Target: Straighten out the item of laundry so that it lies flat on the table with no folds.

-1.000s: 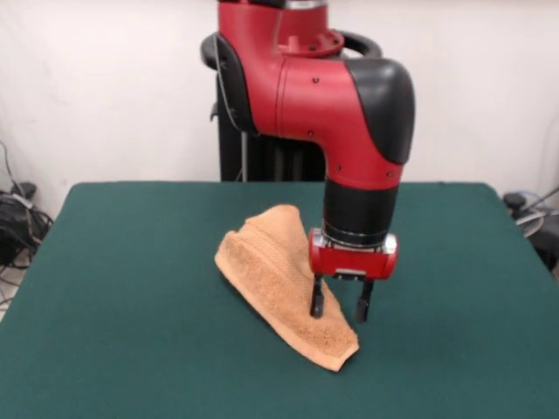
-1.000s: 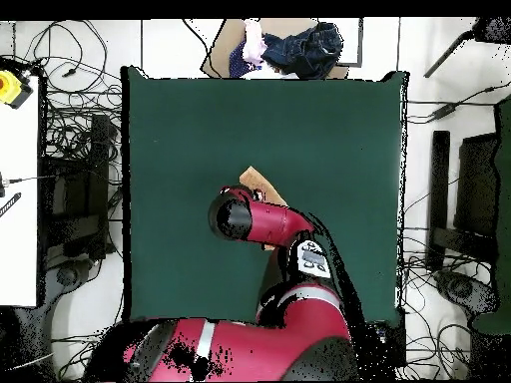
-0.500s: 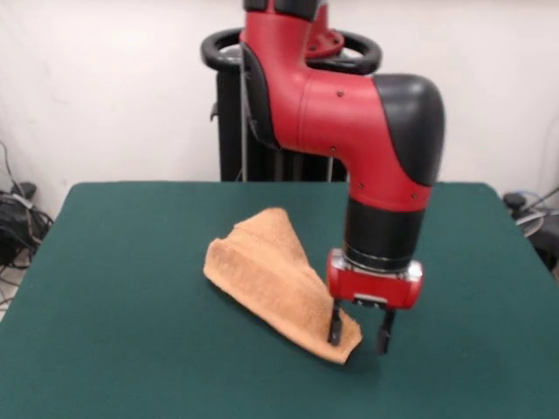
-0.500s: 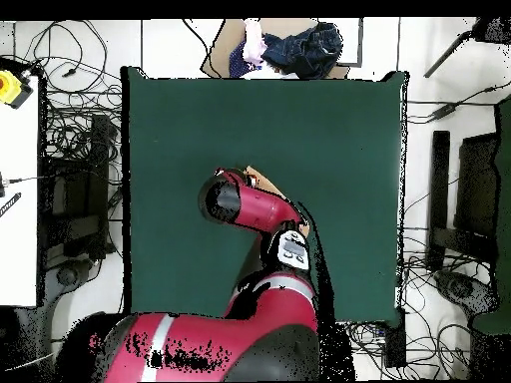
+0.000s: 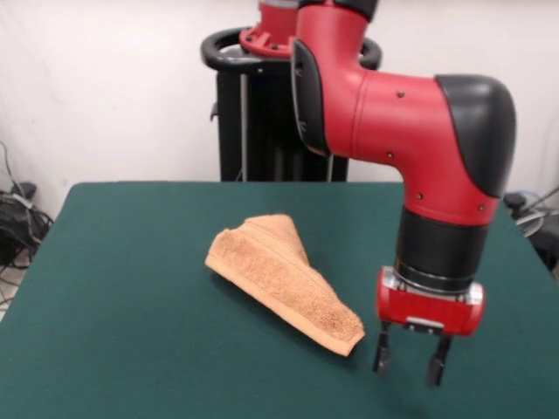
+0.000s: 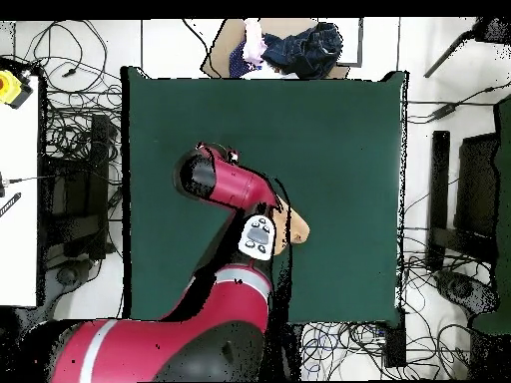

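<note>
I am seeing the light orange terry towel lying bunched in a long folded wedge near the middle of the green bench, one pointed end toward the camera in the front view. In the overhead view only a small bit of it is showing past the arm. My hand is hanging just beside that pointed end, fingers spread apart and holding nothing.

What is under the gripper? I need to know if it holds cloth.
Only bare green table; the open gripper hangs empty beside the folded towel.
</note>
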`<action>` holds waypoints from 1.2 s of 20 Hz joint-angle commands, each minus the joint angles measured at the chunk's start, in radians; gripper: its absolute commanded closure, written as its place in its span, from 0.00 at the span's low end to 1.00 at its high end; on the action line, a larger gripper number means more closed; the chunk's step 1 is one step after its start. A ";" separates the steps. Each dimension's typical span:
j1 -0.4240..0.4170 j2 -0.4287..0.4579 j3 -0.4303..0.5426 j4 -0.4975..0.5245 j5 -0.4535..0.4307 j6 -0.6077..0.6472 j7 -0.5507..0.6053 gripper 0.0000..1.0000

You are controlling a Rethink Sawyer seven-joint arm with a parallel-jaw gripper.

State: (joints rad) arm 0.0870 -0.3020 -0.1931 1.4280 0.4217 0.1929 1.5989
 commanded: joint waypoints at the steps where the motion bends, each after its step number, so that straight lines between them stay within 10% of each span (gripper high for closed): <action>1: 0.019 0.104 -0.040 -0.092 0.110 0.085 0.323 0.00; 24: 0.080 0.047 -0.107 0.074 0.178 0.100 0.334 0.00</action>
State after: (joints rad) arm 0.1489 -0.2423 -0.3228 1.3826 0.5417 0.2016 1.6014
